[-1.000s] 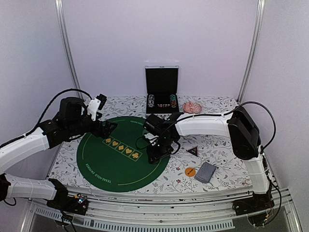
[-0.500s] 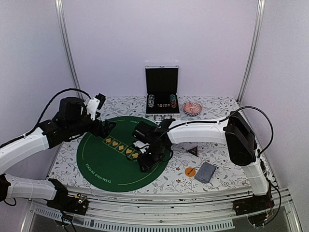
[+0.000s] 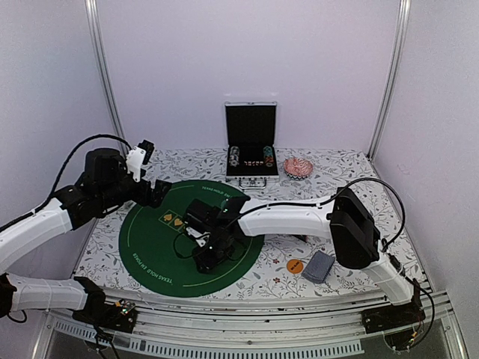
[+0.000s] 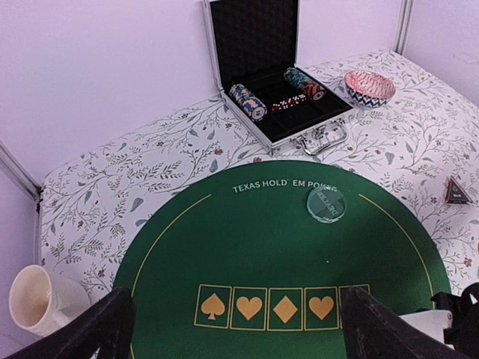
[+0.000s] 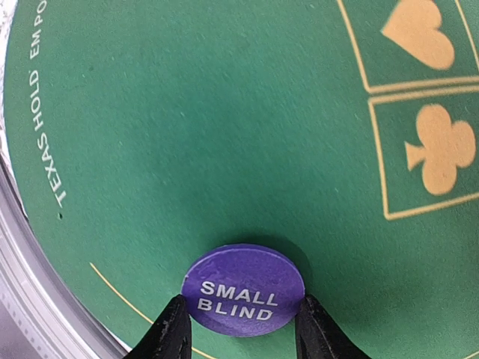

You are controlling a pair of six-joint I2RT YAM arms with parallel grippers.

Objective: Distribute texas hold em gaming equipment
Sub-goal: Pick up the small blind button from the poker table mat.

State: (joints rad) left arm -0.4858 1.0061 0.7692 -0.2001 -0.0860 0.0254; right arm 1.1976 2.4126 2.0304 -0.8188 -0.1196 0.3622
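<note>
While over felt — disc between fingers

The green mat is matt, felt-like cloth, its yellow suit marks printed flat. The purple SMALL BLIND disc looks like smooth plastic with a dull sheen; the fingers of the right pincer at its edges are matt black. At the left wrist view's top, the case has bright metal rims and a dull black lining. A clear, glossy disc lies on the felt. The table wears a matt flower-printed covering.
</note>
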